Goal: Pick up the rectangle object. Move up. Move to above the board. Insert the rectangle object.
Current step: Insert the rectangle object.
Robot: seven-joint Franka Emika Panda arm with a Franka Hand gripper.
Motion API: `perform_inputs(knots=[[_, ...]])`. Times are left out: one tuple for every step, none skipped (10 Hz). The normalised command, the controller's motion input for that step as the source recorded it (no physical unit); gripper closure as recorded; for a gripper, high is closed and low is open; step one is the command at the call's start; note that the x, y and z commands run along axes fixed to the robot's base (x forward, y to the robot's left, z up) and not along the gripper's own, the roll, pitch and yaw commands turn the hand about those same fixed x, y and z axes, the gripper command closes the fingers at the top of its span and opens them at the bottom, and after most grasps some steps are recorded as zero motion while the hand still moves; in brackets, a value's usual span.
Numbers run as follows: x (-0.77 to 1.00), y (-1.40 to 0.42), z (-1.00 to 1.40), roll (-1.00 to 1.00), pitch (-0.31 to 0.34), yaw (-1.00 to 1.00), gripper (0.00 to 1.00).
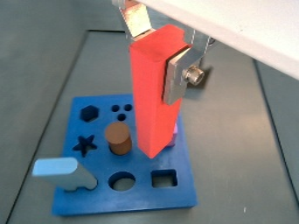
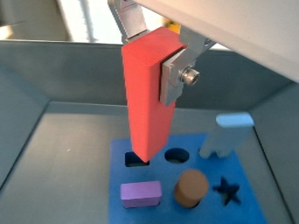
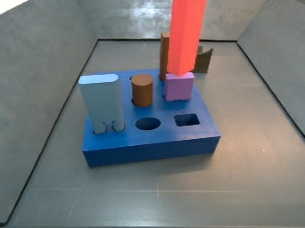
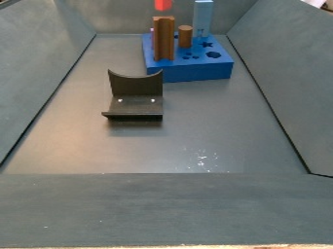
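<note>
My gripper (image 1: 158,52) is shut on the rectangle object (image 1: 156,96), a long red-orange bar. The silver fingers (image 1: 176,77) clamp its upper end, as both wrist views show (image 2: 155,54). The bar hangs upright above the blue board (image 1: 128,203). Its lower end is above the board, near the purple block and the square hole (image 2: 138,159). In a side view the bar (image 3: 185,36) hangs above the board (image 3: 155,147) and the purple block, with the gripper out of frame.
On the board stand a brown peg (image 3: 142,89), a purple block (image 3: 179,85) and a pale blue piece (image 3: 100,102). The dark fixture (image 4: 134,95) stands on the floor away from the board. Grey walls enclose the floor.
</note>
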Motion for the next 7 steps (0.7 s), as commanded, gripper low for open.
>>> perform_inputs(knots=[[0.03, 0.00, -0.33, 0.02, -0.083, -1.00, 1.00], [0.01, 0.00, -0.29, 0.01, -0.084, -1.00, 1.00], [0.05, 0.00, -0.27, 0.01, -0.067, -1.00, 1.00], [0.08, 0.00, -0.26, 0.01, -0.040, -0.97, 1.00], [0.09, -0.08, -0.36, 0.01, -0.013, -0.92, 1.00], [0.00, -0.03, -0.47, 0.03, -0.009, -1.00, 1.00], [0.00, 0.00, -0.49, 0.00, -0.017, -1.00, 1.00]])
